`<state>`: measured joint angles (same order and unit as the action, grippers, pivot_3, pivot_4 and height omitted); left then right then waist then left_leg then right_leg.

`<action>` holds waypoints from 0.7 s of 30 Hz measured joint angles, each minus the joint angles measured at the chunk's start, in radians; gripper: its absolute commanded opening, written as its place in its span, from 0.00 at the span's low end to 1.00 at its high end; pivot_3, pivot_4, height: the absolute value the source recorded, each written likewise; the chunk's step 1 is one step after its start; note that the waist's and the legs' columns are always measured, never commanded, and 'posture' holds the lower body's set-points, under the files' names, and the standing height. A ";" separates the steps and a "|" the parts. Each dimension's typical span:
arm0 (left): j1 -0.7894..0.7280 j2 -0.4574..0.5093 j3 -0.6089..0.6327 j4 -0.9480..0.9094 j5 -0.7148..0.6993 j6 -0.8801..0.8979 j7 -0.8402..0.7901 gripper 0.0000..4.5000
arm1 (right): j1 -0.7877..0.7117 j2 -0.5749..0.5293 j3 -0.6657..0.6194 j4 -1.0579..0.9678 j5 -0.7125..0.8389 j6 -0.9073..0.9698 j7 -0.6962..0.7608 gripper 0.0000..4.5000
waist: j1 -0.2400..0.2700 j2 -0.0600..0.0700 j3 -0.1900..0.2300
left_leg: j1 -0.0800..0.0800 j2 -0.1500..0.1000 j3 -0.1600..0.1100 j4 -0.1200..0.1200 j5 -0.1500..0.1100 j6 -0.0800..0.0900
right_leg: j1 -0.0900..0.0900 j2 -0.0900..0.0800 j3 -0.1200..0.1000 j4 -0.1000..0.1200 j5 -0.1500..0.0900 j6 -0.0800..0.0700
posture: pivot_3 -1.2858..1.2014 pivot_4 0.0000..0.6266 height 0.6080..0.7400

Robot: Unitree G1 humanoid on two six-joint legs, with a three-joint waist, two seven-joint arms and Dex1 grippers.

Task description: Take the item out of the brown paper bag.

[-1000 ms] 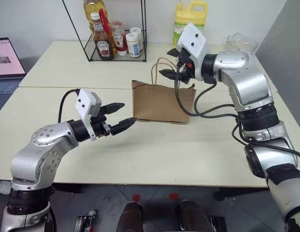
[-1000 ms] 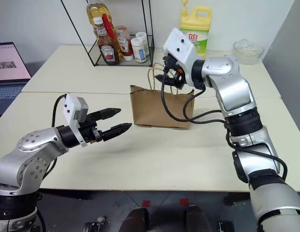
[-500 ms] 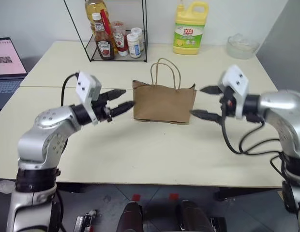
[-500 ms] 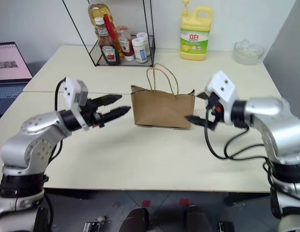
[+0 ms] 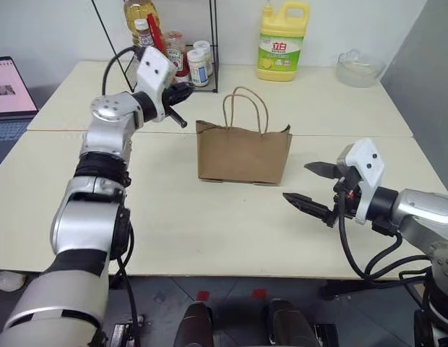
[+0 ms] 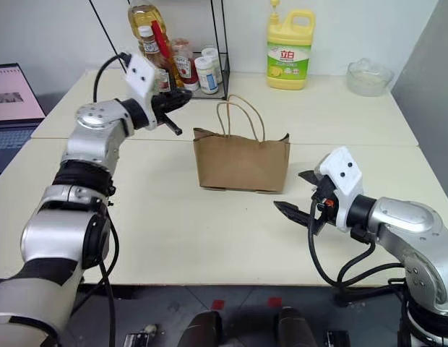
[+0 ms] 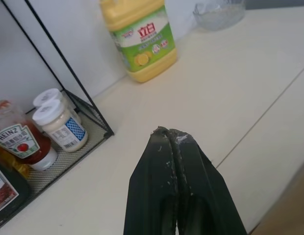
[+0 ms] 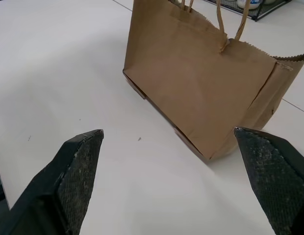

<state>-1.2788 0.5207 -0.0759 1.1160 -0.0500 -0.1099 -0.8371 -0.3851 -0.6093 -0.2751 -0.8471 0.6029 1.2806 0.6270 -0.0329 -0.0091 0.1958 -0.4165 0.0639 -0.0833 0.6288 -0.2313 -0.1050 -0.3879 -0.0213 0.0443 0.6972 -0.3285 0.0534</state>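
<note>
Bag point(image 5: 243, 153) is stood upright mid-table, item hidden inside. Left gripper point(image 7: 172, 139) is seen clenched, empty, in its wrist view, near the condiment rack. Right gripper point(image 5: 312, 186) is spread wide, just beside the bag.

The brown paper bag point(image 5: 243, 154) stands upright on the cream table point(image 5: 209, 231), near its middle. It is plain creased kraft paper with a jagged top edge, and its two thin tan cord handles point(image 5: 246, 108) rise in loops above the mouth.
</note>
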 measured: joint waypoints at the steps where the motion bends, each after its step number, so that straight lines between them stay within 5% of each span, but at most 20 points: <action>1: -0.011 -0.005 -0.006 0.031 0.013 -0.016 -0.033 0.01 | 0.010 -0.004 -0.010 -0.006 0.013 0.004 -0.002 1.00 | 0.000 0.000 0.000 | 0.000 0.000 0.000 0.000 0.000 -0.001 | 0.000 0.000 0.000 0.000 0.000 0.000 | 0.52 0.24 1.00; 13: -0.054 0.038 -0.051 0.098 0.065 -0.010 -0.605 0.01 | 0.058 -0.119 -0.096 -0.022 0.190 0.021 0.002 1.00 | -0.005 0.000 0.000 | 0.000 0.000 0.000 0.000 0.001 -0.001 | 0.000 0.000 0.000 0.001 0.000 0.000 | 0.52 0.24 1.00; 21: 0.067 0.108 -0.139 -0.051 0.071 -0.020 -0.766 0.01 | 0.088 -0.163 -0.093 -0.021 0.287 0.011 0.001 1.00 | -0.008 0.000 0.000 | 0.001 0.001 0.000 0.000 0.000 0.001 | 0.001 0.000 0.000 0.001 0.000 0.000 | 0.52 0.24 1.00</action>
<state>-1.2121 0.6288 -0.2148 1.0649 0.0205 -0.1304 -1.6033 -0.2969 -0.7725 -0.3685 -0.8677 0.8899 1.2920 0.6276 -0.0409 -0.0091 0.1957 -0.4158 0.0647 -0.0834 0.6291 -0.2315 -0.1042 -0.3872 -0.0213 0.0445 0.6983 -0.3286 0.0533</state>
